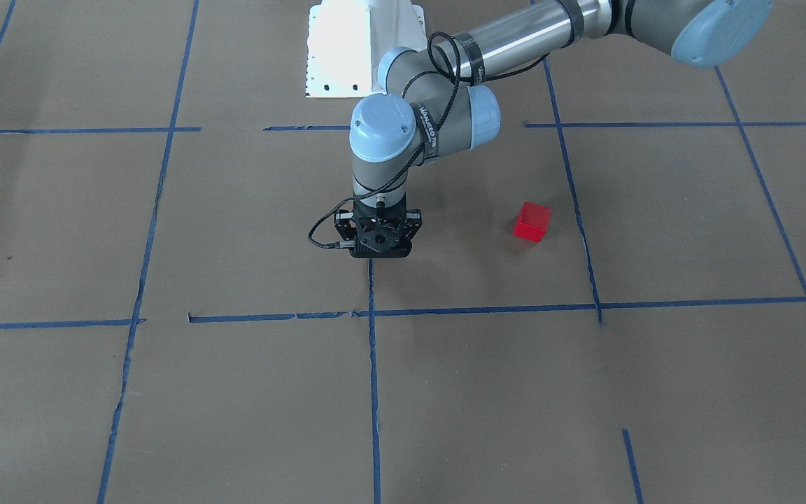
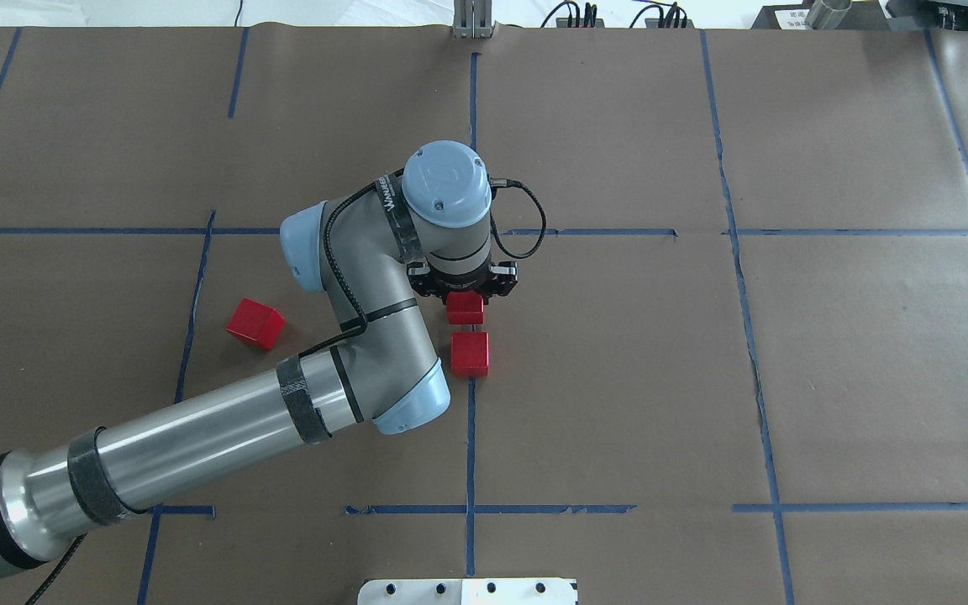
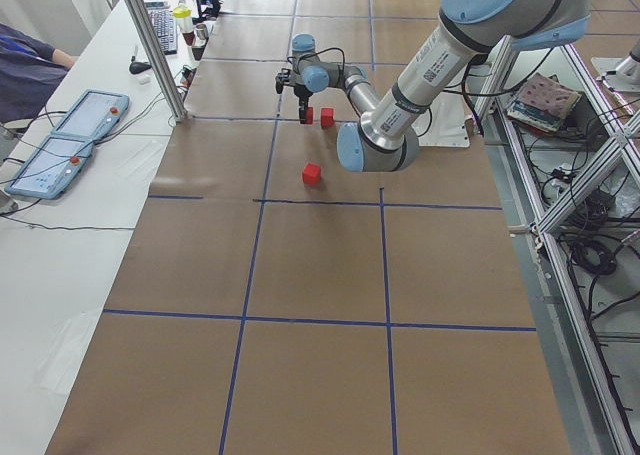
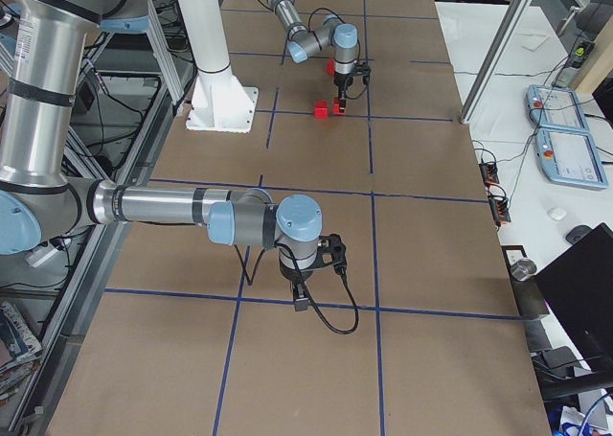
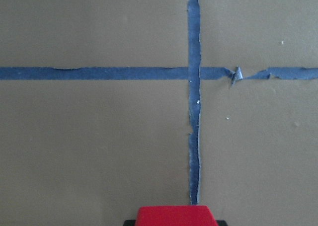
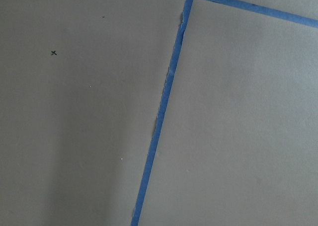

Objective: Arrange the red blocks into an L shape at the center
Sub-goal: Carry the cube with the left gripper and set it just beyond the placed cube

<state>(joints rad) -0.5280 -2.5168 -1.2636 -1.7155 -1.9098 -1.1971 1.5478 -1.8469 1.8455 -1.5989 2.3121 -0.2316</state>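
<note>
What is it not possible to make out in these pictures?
- Front view: the left gripper hides the block under it and the neighbour block.
- Left wrist view: the bottom edge cuts off that first block; only fingertips seen, so grip unclear.
- Right view: left gripper too small; open or shut unclear.

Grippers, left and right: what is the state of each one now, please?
Left gripper: closed on a red block.
Right gripper: cannot be told; it shows only in the exterior right view.
</note>
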